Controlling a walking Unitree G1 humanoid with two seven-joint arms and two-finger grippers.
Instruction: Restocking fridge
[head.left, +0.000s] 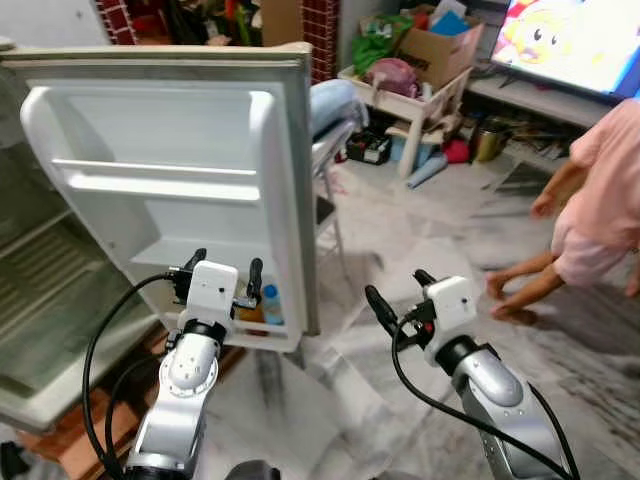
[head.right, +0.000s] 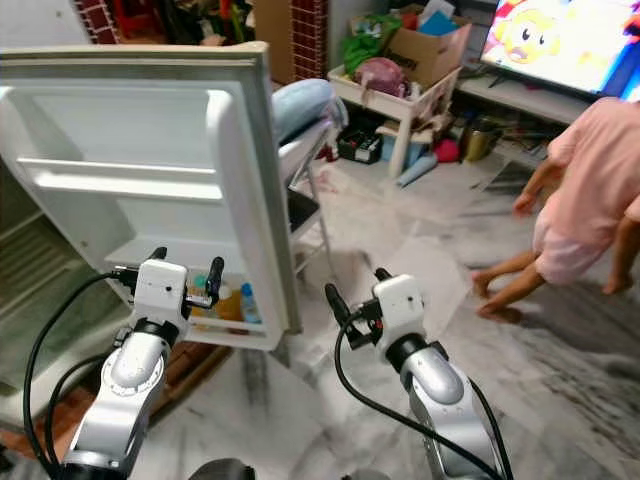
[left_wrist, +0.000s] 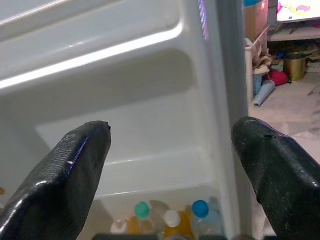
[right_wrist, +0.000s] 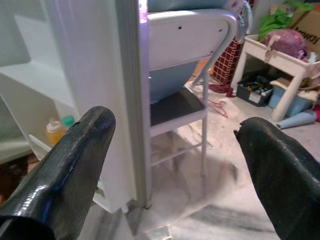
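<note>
The bottles (left_wrist: 171, 223) stand together in the lowest bin of the open fridge door (head.left: 180, 130), just beyond and below my left fingers (left_wrist: 75, 170), caps up so they stay put when the door swings. I hold my left gripper (head.left: 222, 272) spread wide and empty right at that bin, lined up with the shelf, likely to reach in or draw clear. My right gripper (head.left: 398, 288) hangs wide and empty too, off past the door's edge, facing a chair (right_wrist: 180, 65). A person (head.left: 600, 190) stands well beyond my right fingers (right_wrist: 280, 180).

Marbled floor (head.left: 400, 240), folding chair (right_wrist: 180, 75), television (head.left: 570, 40)
</note>
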